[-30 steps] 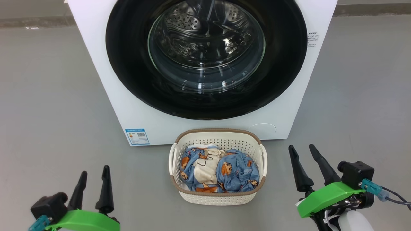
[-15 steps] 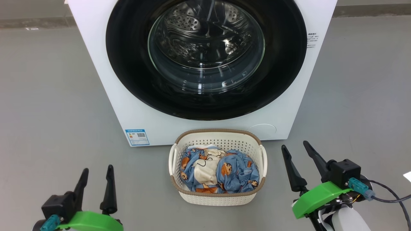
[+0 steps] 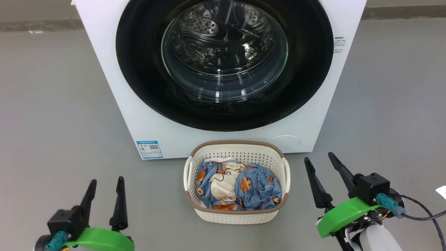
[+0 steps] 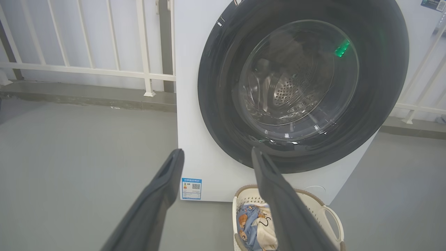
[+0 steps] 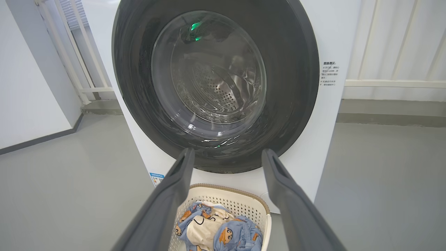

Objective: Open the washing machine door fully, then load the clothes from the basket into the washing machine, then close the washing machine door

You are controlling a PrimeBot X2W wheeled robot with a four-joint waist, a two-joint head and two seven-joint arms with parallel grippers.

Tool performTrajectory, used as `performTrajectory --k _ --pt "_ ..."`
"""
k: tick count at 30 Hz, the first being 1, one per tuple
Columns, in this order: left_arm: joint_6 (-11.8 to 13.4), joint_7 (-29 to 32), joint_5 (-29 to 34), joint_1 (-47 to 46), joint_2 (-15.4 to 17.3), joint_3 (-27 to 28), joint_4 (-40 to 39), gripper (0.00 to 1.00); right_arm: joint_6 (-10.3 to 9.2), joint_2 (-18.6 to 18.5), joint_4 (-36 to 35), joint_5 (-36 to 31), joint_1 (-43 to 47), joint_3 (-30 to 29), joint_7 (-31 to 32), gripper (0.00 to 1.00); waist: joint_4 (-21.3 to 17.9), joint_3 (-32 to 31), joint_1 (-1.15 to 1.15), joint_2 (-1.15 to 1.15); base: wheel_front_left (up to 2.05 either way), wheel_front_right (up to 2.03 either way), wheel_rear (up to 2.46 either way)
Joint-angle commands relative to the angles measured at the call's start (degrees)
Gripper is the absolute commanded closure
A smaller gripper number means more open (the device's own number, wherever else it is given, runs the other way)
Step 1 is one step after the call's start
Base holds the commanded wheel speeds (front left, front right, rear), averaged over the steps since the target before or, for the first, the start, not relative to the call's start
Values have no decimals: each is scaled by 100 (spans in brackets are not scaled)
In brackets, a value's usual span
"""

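Note:
The white washing machine [image 3: 104, 62] [image 4: 195, 115] [image 5: 324, 115] stands ahead, its round black door [image 3: 139, 76] [image 4: 223, 115] [image 5: 296, 87] flat against the front, steel drum visible through the glass. On the floor before it sits the cream basket [image 3: 237, 216] [image 4: 329, 218] [image 5: 231, 198] holding the blue and cream clothes [image 3: 238, 186] [image 4: 254, 225] [image 5: 217, 232]. My left gripper [image 3: 106, 183] [image 4: 216, 153] hovers open left of the basket. Open too, my right gripper [image 3: 318, 158] [image 5: 226, 153] hovers at the basket's right. Neither holds anything.
Grey floor [image 3: 52, 115] spreads on both sides of the machine. A white railing [image 4: 87, 69] [image 5: 390, 83] on a low kerb runs behind it. A white wall [image 5: 28, 87] stands at the left in the right wrist view. A blue label sticker [image 3: 150, 149] marks the machine's lower left.
My right gripper has shifted left toward the basket and risen a little, its wrist turning. The left gripper has drifted slightly right. Basket, clothes and door are unmoved.

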Motion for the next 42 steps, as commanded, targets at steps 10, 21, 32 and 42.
performTrajectory --k 10,21,32,42 --pt "-14 -62 28 -253 66 201 -91 0 9 4 -186 52 -225 145 -70 0 -1 -7 0 0 0 0 0" --pt "-15 -62 5 -258 76 201 -92 0 9 4 -221 98 -212 146 -70 0 -22 8 0 0 0 0 0" --pt "-15 -62 -19 -266 132 147 -129 0 9 4 -271 132 -215 123 -70 0 -23 22 0 0 20 20 -40" --pt "-15 -62 -74 -260 137 157 -115 0 9 4 -261 170 -216 133 -70 0 -22 28 0 0 93 93 -186"
